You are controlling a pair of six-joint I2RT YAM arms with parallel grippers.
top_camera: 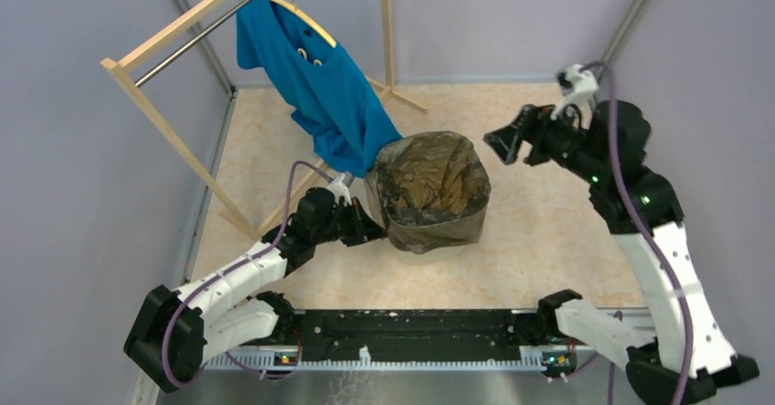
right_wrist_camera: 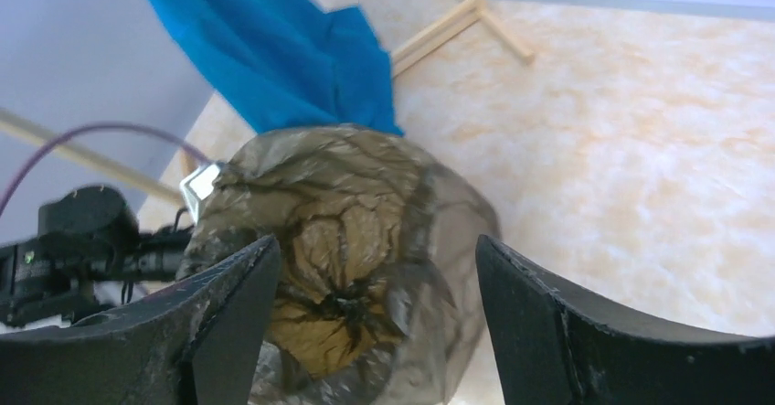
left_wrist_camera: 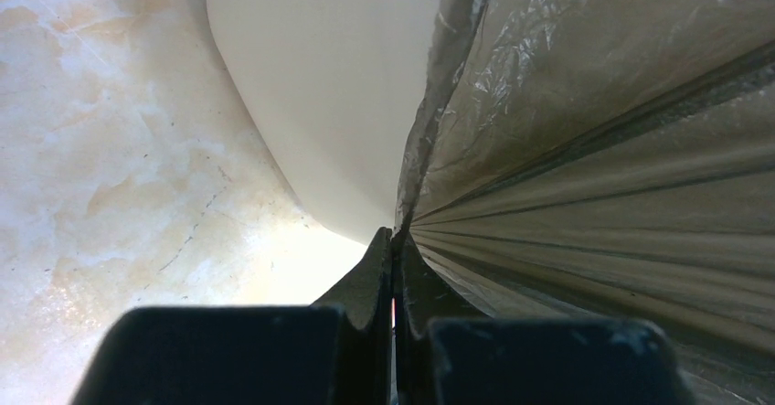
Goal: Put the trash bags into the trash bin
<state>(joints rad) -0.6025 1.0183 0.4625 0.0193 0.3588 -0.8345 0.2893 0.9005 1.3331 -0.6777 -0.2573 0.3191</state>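
The trash bag (top_camera: 429, 186), thin, glossy and brown-black, is draped over the trash bin's mouth and down its sides in the middle of the floor. In the left wrist view the cream trash bin (left_wrist_camera: 329, 85) wall shows bare beside the bag (left_wrist_camera: 594, 149). My left gripper (top_camera: 376, 231) is low at the bin's left side. Its jaws (left_wrist_camera: 393, 240) are shut on the bag's edge, pulling the film into taut pleats. My right gripper (top_camera: 508, 144) hangs open, up and to the right of the bin, with nothing between its fingers. It looks down on the bag (right_wrist_camera: 347, 204) past its own tips (right_wrist_camera: 376, 245).
A wooden clothes rack (top_camera: 174, 140) stands at the back left. A blue shirt (top_camera: 320, 85) on a hanger droops from it down to the bin's rear left rim. Grey walls close in the floor on three sides.
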